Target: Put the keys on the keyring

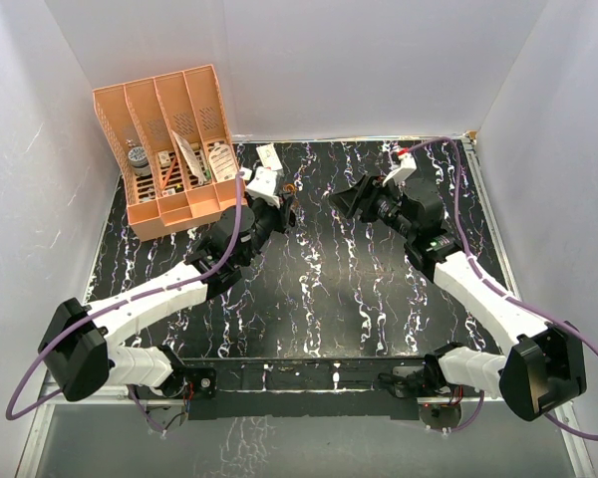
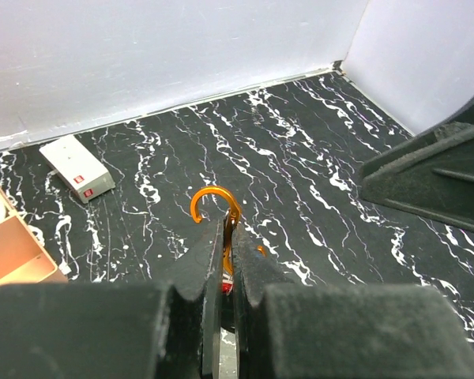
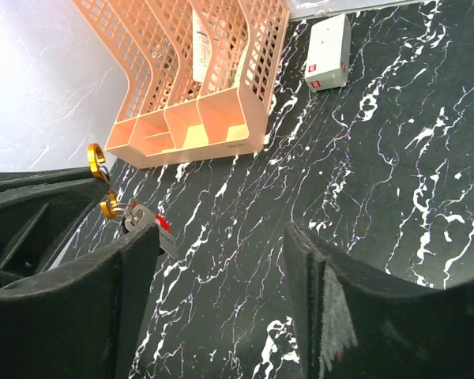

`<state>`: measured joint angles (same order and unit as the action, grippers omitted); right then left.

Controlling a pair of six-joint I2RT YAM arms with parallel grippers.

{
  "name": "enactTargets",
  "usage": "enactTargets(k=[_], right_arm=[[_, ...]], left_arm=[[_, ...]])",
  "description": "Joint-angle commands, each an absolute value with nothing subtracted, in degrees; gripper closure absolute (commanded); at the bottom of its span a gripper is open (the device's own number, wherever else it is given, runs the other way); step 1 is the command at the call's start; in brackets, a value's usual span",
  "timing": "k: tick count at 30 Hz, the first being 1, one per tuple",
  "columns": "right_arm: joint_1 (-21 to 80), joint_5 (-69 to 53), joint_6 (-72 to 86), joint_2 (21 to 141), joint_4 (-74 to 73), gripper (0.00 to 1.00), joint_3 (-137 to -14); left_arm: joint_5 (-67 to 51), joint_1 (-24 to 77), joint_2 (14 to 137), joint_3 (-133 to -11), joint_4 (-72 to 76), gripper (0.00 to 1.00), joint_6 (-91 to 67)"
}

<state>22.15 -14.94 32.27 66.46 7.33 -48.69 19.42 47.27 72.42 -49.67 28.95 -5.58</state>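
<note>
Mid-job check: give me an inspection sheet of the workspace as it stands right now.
Surface: black, white-veined tabletop.
Job's things: orange keyring pinched in the left claw; a red-headed key shows just below it, and whether it is already threaded on cannot be told; no other key made out.
Clutter: peach organizer at the far left with small items in its slots; white box with a red label near the back wall.
Grippers: left claw shut on the keyring; right claw open, facing it, not touching.
Cables: purple cables run along both arms.
Surroundings: white walls on three sides.
</note>
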Motion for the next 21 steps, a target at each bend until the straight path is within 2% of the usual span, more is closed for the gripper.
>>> enactTargets(k=[1, 6, 21], right_arm=[[22.1, -18.3, 30.4, 66.5, 9.9, 0.42, -53.5], [22.2, -21.0, 30.9, 67.4, 10.9, 0.5, -55.0], [25.5, -20.7, 29.8, 71.8, 9.4, 0.56, -57.7]], left_arm=[[14.8, 47.3, 72.1, -51.6, 30.4, 1.0, -5.0], [10.1, 47.2, 73.5, -51.9, 30.4, 1.0, -3.4], [5.1, 47.3, 76.5, -54.4, 29.1, 1.0, -2.7]])
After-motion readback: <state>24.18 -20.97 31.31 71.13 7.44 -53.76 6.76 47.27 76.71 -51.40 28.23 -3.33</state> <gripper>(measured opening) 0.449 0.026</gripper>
